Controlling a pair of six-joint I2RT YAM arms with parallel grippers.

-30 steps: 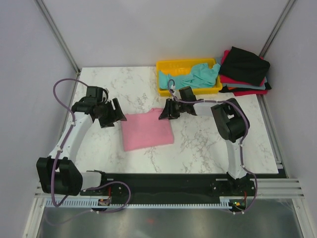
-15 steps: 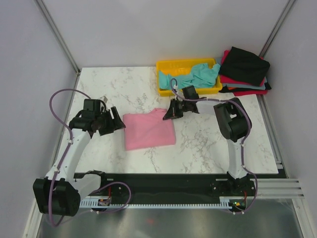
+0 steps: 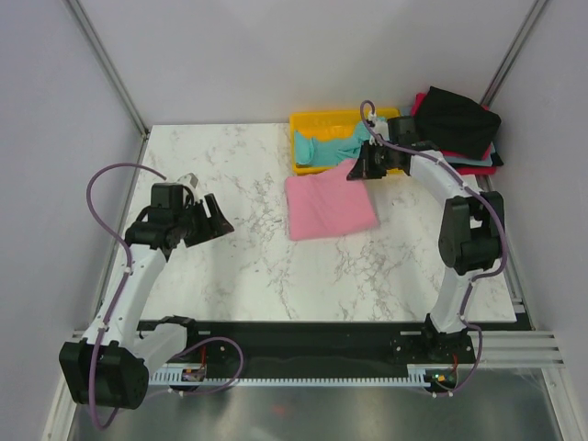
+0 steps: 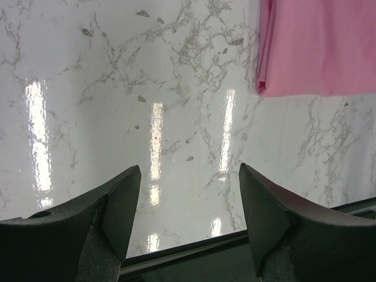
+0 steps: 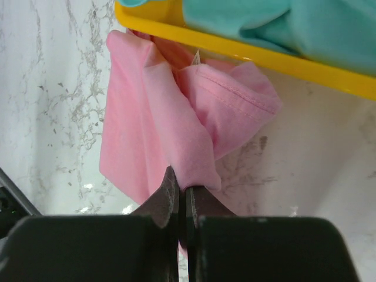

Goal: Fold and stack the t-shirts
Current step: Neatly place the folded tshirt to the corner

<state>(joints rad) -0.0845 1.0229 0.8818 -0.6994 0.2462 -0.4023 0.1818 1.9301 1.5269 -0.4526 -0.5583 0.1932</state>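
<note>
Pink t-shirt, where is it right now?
In the top view the folded pink t-shirt lies right of the table centre, on the near side of the yellow tray, its far corner pinched in the right gripper.

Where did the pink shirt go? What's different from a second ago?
The folded pink cotton t-shirt slid right and farther back, up to the yellow plastic tray, pulled by the right gripper, shut on its corner. The open left gripper stayed roughly put. The teal t-shirt in the tray and the black t-shirt atop the red t-shirt stayed too.
</note>
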